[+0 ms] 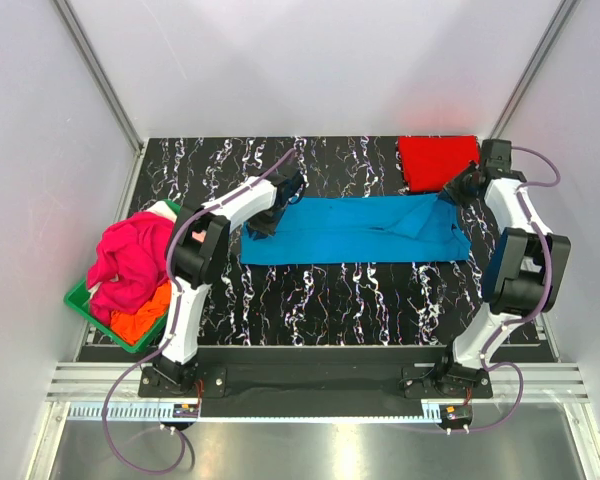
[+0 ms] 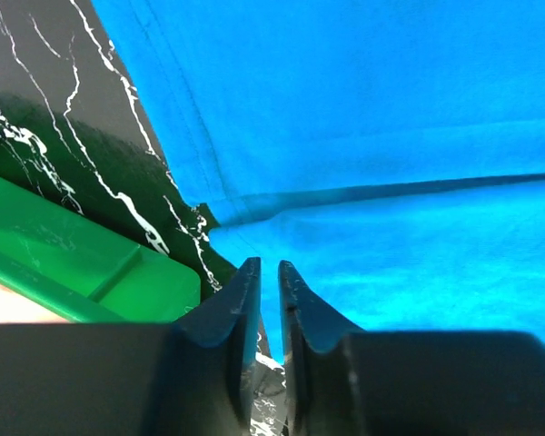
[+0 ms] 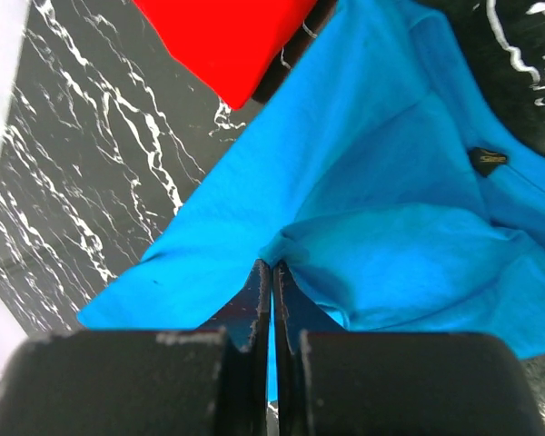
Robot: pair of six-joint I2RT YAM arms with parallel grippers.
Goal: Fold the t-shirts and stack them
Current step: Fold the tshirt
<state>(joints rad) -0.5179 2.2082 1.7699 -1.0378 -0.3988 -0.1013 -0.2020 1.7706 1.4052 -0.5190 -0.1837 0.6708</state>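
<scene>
as the two arms are reaching out over the black marbled table [image 1: 330, 300], the bright blue t-shirt [image 1: 355, 230] is lying stretched in a long band across the middle of it, running from one gripper to the other. the right gripper [image 3: 271, 265] is squeezing its jaws together on a bunched fold at the shirt's right end, with blue cloth puckering at the tips and showing in the thin line between the fingers [image 3: 254, 300]. the left gripper [image 2: 266, 271] is pointing at the shirt's left edge with its jaws drawn in to a narrow slit; whether any cloth is sitting in that slit, the wrist view is not showing clearly. a crease is running across the blue cloth just ahead of those tips. the red t-shirt [image 1: 437, 160] is lying folded flat at the far right of the table, its near corner sitting just beside the blue one. at the left edge, the green basket [image 1: 80, 300] is holding the magenta-pink t-shirt [image 1: 130, 260], which is spilling over the rim, and the orange t-shirt [image 1: 140, 322] is lying under it at the near side
</scene>
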